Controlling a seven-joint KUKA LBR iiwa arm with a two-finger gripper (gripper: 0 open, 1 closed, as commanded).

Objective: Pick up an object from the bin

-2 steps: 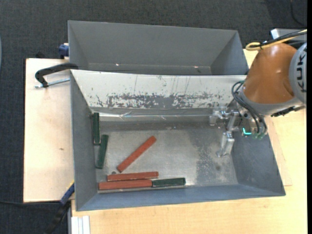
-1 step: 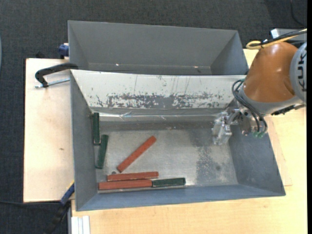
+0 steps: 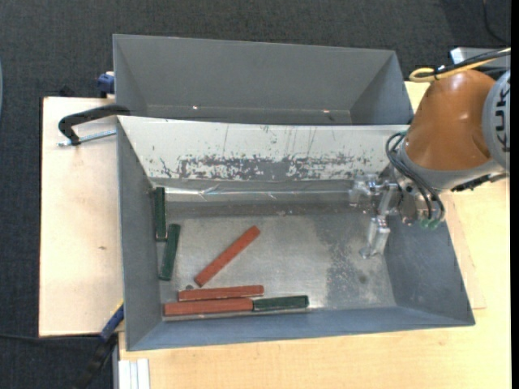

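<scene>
My gripper (image 3: 374, 245) hangs over the bare right part of the bin floor, near the right wall, with nothing visible between its fingers. An orange-red stick (image 3: 228, 255) lies slanted in the middle of the floor, well to the gripper's left. Along the front wall lie two red-brown sticks (image 3: 216, 300) side by side, with a dark green stick (image 3: 280, 303) at their right end.
Two dark green sticks (image 3: 165, 233) lie end to end along the left wall. The arm with its orange cover reaches in over the right rim. The floor under and around the gripper is bare metal.
</scene>
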